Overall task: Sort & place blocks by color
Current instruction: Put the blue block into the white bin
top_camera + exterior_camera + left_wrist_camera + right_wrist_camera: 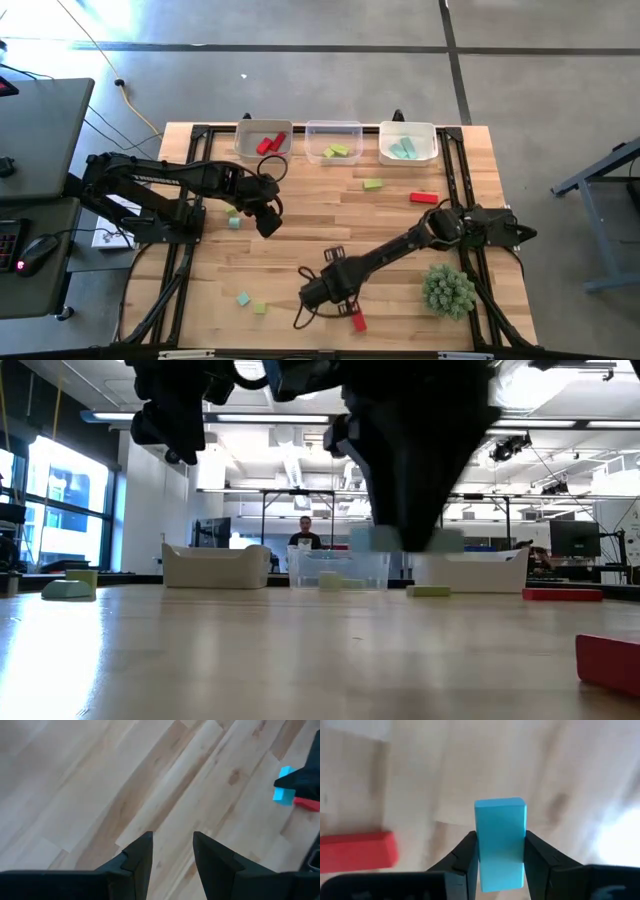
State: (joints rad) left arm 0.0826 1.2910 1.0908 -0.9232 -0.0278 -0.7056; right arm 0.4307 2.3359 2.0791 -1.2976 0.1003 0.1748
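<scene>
The right claw (500, 865) grips 1 teal block (500, 842) over the wooden surface (300, 240).

The block sits tight between the claw's 2 dark fingers (462, 862), touching both. 1 red block (357, 851) lies flat on the surface just beside this claw. The left claw (172, 855) hangs over bare wood with its 2 fingers apart and nothing between them. Near it lie 2 small blocks (233, 217), 1 teal and 1 yellow-green. 2 more small blocks (250, 303) lie to the left of the right claw. Far past both claws stand 3 bins (333, 130), holding red, yellow-green and teal blocks.
</scene>
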